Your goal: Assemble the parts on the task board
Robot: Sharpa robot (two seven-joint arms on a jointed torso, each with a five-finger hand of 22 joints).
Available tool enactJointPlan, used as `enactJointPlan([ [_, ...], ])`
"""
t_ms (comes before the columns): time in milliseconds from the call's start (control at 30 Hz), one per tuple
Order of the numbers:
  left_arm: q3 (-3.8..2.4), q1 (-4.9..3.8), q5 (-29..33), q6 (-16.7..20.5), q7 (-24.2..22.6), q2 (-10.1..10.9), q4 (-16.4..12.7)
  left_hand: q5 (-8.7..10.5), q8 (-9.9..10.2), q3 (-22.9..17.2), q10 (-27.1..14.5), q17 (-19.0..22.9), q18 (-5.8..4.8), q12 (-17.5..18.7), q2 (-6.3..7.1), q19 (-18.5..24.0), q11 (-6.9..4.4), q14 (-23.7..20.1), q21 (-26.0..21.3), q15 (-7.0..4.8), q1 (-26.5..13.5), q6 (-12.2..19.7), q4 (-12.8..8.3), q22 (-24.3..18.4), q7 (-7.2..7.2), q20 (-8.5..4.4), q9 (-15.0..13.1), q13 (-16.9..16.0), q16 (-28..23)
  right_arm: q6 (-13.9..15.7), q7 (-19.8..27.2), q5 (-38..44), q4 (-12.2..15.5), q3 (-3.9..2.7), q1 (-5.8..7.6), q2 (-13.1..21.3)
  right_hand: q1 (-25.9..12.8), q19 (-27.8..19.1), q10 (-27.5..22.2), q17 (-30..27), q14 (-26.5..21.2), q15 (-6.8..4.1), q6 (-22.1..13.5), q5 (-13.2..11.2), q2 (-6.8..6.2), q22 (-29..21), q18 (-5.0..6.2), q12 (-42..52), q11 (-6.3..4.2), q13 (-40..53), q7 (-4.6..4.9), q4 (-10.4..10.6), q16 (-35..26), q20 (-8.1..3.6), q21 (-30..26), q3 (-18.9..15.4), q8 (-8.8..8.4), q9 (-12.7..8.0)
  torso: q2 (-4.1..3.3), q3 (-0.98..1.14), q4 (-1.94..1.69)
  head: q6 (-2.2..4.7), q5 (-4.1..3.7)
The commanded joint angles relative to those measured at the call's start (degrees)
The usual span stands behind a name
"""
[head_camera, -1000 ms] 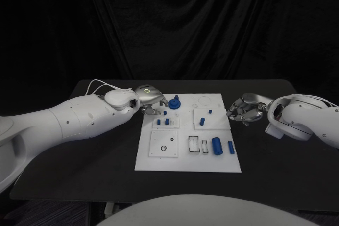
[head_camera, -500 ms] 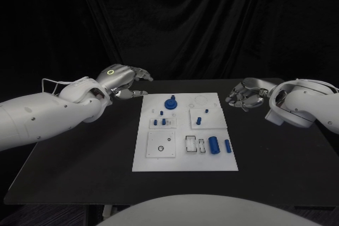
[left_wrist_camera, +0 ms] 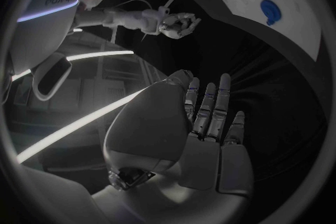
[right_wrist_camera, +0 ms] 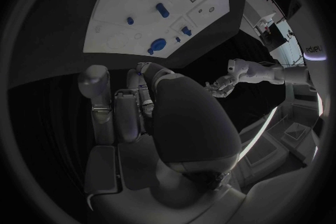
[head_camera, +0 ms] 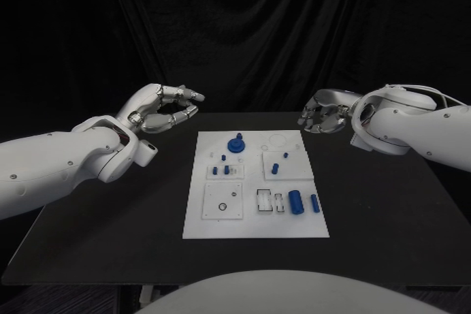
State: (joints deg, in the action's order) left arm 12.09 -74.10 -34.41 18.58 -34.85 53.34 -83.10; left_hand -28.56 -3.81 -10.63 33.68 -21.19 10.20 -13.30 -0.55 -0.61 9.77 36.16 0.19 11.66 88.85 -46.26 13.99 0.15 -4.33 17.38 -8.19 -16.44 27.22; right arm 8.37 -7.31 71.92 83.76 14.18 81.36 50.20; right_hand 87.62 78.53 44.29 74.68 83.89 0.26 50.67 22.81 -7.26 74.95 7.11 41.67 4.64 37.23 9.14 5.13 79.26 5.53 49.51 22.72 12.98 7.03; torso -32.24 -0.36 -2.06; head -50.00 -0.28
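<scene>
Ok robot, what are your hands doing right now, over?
Left hand raised off the table, holding nothing. Right hand curled, holding nothing. Blue parts on the white board, untouched. Nothing in the way.

Upside-down lettering, apparently the maker's brand, is showing on the white arm casing (left_wrist_camera: 59, 3) in the left wrist view and, more faintly, on the arm casing (right_wrist_camera: 313, 50) in the right wrist view; neither can be read with certainty.
</scene>
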Motion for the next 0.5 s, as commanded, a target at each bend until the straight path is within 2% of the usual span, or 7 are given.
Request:
enactJointPlan([
  [33, 0.01, 1.31, 17.59, -11.16, -9.76, 0.24, -0.04, -2.44, 0.07, -1.17, -1.36, 2.8, -2.34, -0.26, -0.39, 0.61, 0.26, -4.64, -0.19, 0.06, 1.7, -0.01, -0.36, -0.15, -0.51, -1.52, 0.43, 0.85, -4.31, 0.41, -0.93, 10.42, -0.9, 0.0, -1.45, -0.97, -0.43, -0.14, -1.86, 2.06, 0.67, 0.36, -0.75, -1.12, -0.33, 6.59, -0.76, -3.58, 0.49, -3.35, -0.23, -0.64, 0.82, 0.35, 2.85, 0.11, -0.43, -0.18, 0.06, -0.4, -0.56, 0.0, -0.25],
  [67, 0.01, 1.48, 18.18, -11.53, -10.03, 0.24, -0.01, -2.44, 0.07, -1.17, -1.36, 2.8, -2.34, -0.26, -0.39, 0.61, 0.26, -4.64, -0.19, 0.06, 1.7, -0.01, -0.36, -0.15, -0.51, -1.52, 0.43, 0.85, -4.31, 0.53, -0.84, 10.94, -1.03, 0.0, -1.65, -1.09, -0.47, -0.28, -2.02, 1.92, 0.56, 0.37, -0.85, -1.35, -0.39, 6.57, -0.74, -4.13, 0.57, -3.9, -0.29, -0.7, 0.76, 0.4, 3.0, 0.12, -0.47, -0.2, 0.07, -0.55, -0.77, 0.0, -0.65],
  [167, 0.01, 2.53, 20.89, -12.59, -11.55, 0.23, 0.19, -4.77, 0.22, -2.03, -3.09, 5.41, -6.84, -0.08, -0.18, 0.61, 1.27, -10.71, -0.19, -0.05, 3.1, 0.7, -1.28, -0.15, -0.76, -5.08, 0.87, 1.8, -8.78, 1.44, -0.35, 13.9, -1.87, 0.0, -2.91, -1.65, -1.58, -0.78, -2.27, 1.51, 0.27, 0.46, -1.23, -4.21, -0.72, 6.49, -0.65, -5.83, 0.71, -5.8, -0.76, -0.15, 0.65, 0.62, 3.52, -0.48, -0.62, -0.29, 0.05, -0.95, -1.32, 0.0, -1.47],
  [233, 0.01, 3.11, 22.17, -13.41, -12.43, 0.24, 0.35, -5.17, 0.26, -2.15, -3.48, 5.94, -7.08, -0.14, -0.15, 0.61, 1.75, -11.44, -0.19, 0.28, 3.18, 1.02, -1.35, -0.15, -0.94, -4.96, 1.02, 2.03, -9.4, 2.14, -0.13, 15.54, -2.39, 0.0, -3.73, -1.92, -2.57, -0.95, -2.22, 1.44, 0.25, 0.47, -1.34, -6.57, -1.14, 6.49, -0.64, -6.59, 0.82, -6.87, -0.88, 0.56, 0.74, 0.82, 4.0, -1.25, -0.65, -0.32, 0.01, -1.17, -1.69, 0.0, -2.06],
  [267, 0.01, 3.43, 23.06, -13.98, -12.88, 0.26, 0.39, -5.42, 0.37, -2.18, -3.96, 7.05, -10.2, -0.06, -0.13, -89.39, 1.9, -13.48, 89.81, 0.41, 3.13, 1.46, -1.32, 89.85, -1.17, -4.93, 1.17, 2.2, -10.81, 2.58, -0.01, 16.38, -2.72, -0.01, -4.2, -2.09, -2.67, -0.98, -2.24, 1.44, 0.25, 0.45, -1.39, -6.8, -1.23, 6.49, -0.64, -6.69, 0.84, -7.02, -0.91, 0.64, 0.76, 0.85, 4.04, -1.37, -0.67, -0.33, -0.02, -1.29, -1.83, 0.0, -2.3],
  [333, 0.01, 3.93, 24.77, -14.92, -13.4, 0.36, 0.28, -5.78, 0.4, -2.37, -4.54, 7.86, -10.2, 0.03, -0.28, -89.39, 1.79, -15.01, 89.81, 0.49, 3.2, 1.9, -1.36, 89.85, -1.16, -4.8, 1.31, 2.4, -11.84, 3.32, 0.16, 17.46, -3.27, -0.01, -4.96, -2.35, -3.15, -1.08, -2.34, 1.33, 0.21, 0.49, -1.93, -7.57, -1.69, 6.48, -0.62, -7.03, 0.92, -7.55, -1.26, 1.01, 0.77, 0.93, 4.22, -1.91, -0.98, -0.46, -0.06, -1.47, -2.22, 0.0, -2.91],
  [500, 0.01, 4.83, 29.09, -18.85, -13.6, 0.62, -0.22, -9.46, 0.22, -3.28, -5.96, 8.89, -10.2, -0.26, 0.08, -89.39, 1.32, -15.47, 89.81, 1.5, 4.03, 2.89, -2.55, 89.85, -1.07, -3.19, 1.73, 3.05, -12.4, 4.36, 0.5, 18.68, -4.35, -0.02, -6.27, -2.84, -3.63, -1.24, -2.51, 1.1, 0.11, 0.57, -2.31, -8.01, -2.16, 6.43, -0.59, -7.3, 1.01, -8.01, -1.48, 1.39, 0.68, 1.04, 4.21, -2.51, -1.24, -0.56, -0.09, -1.8, -2.5, 0.0, -3.07],
])
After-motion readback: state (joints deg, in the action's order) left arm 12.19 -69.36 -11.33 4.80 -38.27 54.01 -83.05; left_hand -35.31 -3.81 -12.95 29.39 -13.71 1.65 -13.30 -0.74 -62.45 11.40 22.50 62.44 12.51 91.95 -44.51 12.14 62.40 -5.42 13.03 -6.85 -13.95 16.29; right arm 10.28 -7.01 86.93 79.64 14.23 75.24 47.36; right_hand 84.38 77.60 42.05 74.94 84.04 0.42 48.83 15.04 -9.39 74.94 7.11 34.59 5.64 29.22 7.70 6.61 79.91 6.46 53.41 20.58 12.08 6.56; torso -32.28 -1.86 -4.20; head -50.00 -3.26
